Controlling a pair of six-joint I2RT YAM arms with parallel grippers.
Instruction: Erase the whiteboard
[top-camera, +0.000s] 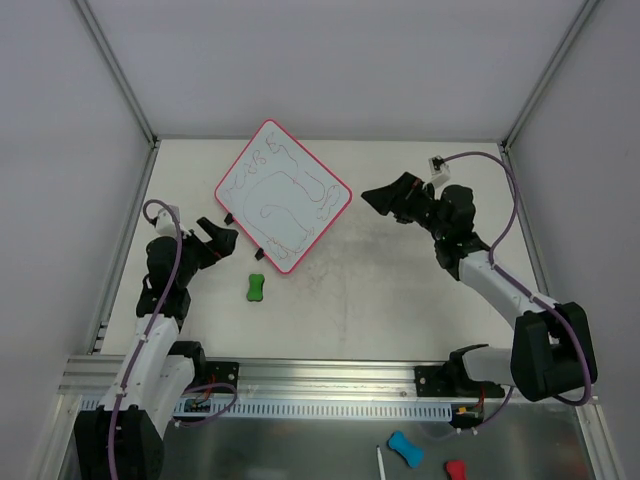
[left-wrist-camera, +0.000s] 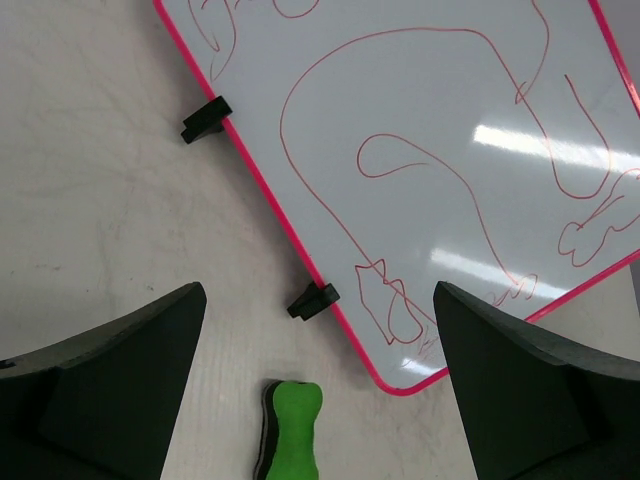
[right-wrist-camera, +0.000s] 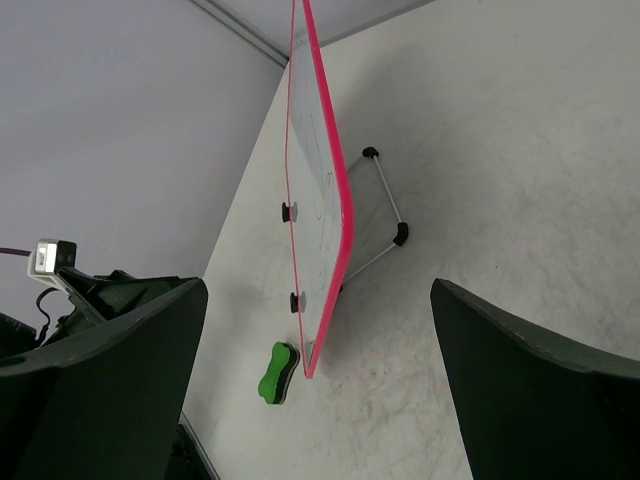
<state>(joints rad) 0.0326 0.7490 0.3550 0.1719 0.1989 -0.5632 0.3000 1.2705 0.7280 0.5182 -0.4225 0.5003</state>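
The whiteboard (top-camera: 283, 195), white with a pink-red rim and thin red scribbles, stands tilted on a wire stand at the back left-centre. It fills the top of the left wrist view (left-wrist-camera: 430, 120) and shows edge-on in the right wrist view (right-wrist-camera: 318, 190). A green eraser with a black pad (top-camera: 256, 288) lies on the table just before the board's near corner (left-wrist-camera: 291, 430) (right-wrist-camera: 276, 372). My left gripper (top-camera: 220, 234) is open and empty, left of the board, above the eraser (left-wrist-camera: 320, 300). My right gripper (top-camera: 380, 195) is open and empty, right of the board (right-wrist-camera: 318, 290).
Two black clips (left-wrist-camera: 205, 118) (left-wrist-camera: 312, 300) sit on the board's lower left edge. The stand's wire legs with black feet (right-wrist-camera: 385, 195) reach out behind the board. A blue eraser (top-camera: 405, 448), a red one (top-camera: 455, 468) and a white pen (top-camera: 381, 462) lie below the front rail (top-camera: 320, 375).
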